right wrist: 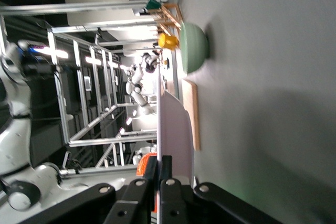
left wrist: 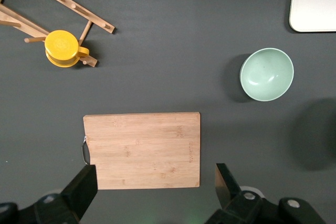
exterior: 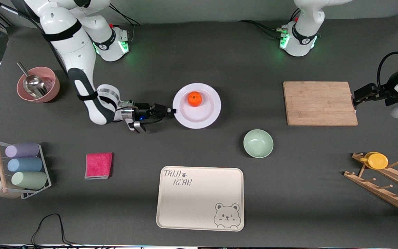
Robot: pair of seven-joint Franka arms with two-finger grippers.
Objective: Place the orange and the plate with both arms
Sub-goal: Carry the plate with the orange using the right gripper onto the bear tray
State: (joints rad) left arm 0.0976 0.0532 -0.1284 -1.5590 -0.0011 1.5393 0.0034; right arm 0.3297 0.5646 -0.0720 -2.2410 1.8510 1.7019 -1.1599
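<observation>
While its two black fingers pinch the rim between them, the right gripper [exterior: 172, 111] holds the round glossy white plate [exterior: 197, 105] by its edge, at the side toward the right arm's end of the table. One small bright-orange fruit, the orange [exterior: 195, 99], sits on the plate's smooth well. In the right wrist view the closed fingers [right wrist: 164, 174] clamp the thin plate rim [right wrist: 173, 129], with the orange [right wrist: 143, 164] peeking beside them. The left gripper [left wrist: 155, 182] waits with its jaws spread wide over one rectangular bamboo cutting board [exterior: 320, 103]. One pale green bowl [exterior: 258, 143] stands nearer the front camera than the plate, and one cream rectangular bear tray [exterior: 200, 198] lies nearer still.
</observation>
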